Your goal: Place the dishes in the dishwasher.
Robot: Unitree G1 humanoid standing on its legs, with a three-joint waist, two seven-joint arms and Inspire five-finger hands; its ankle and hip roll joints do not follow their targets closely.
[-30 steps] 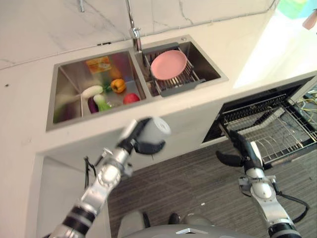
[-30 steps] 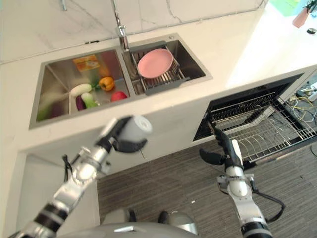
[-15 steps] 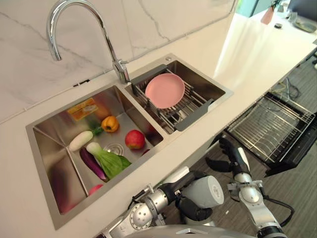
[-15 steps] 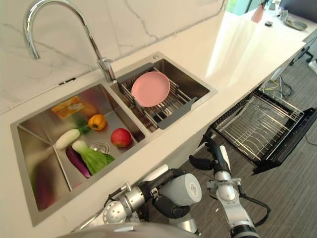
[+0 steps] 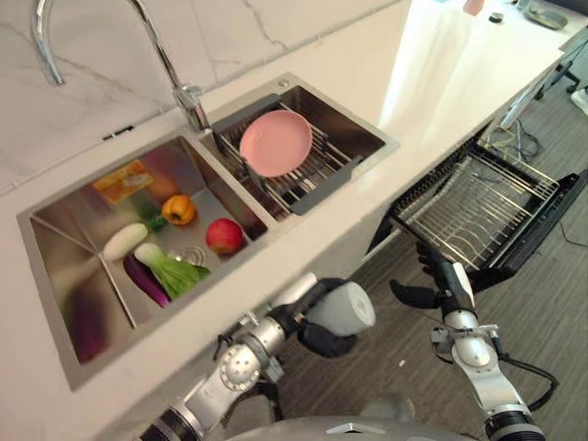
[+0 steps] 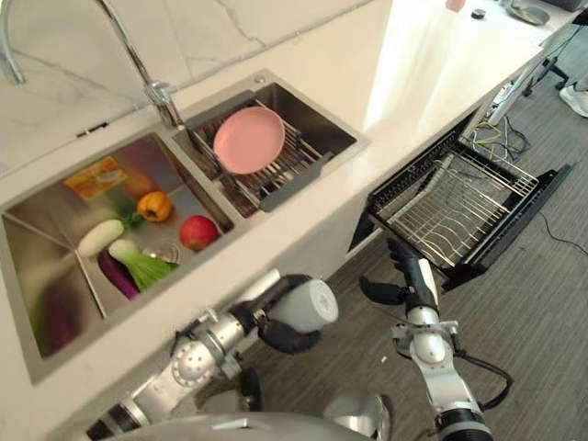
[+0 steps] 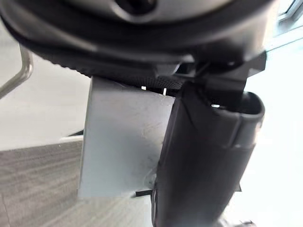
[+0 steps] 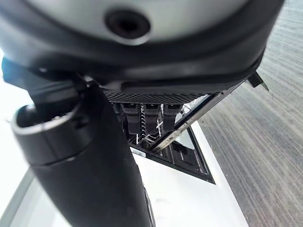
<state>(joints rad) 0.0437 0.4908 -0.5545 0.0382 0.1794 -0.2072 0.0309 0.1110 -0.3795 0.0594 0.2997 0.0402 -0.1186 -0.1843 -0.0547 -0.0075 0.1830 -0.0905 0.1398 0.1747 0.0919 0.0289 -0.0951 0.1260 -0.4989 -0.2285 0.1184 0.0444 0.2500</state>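
Left robot hand (image 5: pixel 323 336) curled around a grey cup (image 5: pixel 344 308), held low in front of the tabletop (image 5: pixel 386 101) edge. Right robot hand (image 5: pixel 439 287) relaxed, fingers loose, near the pulled-out dishwasher rack (image 5: pixel 478 207). Pink plate (image 5: pixel 275 142) resting on the sink rack (image 5: pixel 312 179).

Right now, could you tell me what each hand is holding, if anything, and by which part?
The left hand grips a grey cup around its side wall, below the counter edge. The right hand holds nothing, fingers straight.

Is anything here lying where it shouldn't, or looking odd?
Vegetables and an apple lie loose in the left sink basin, odd beside dishwashing. The pink plate rests tilted on the sink rack.
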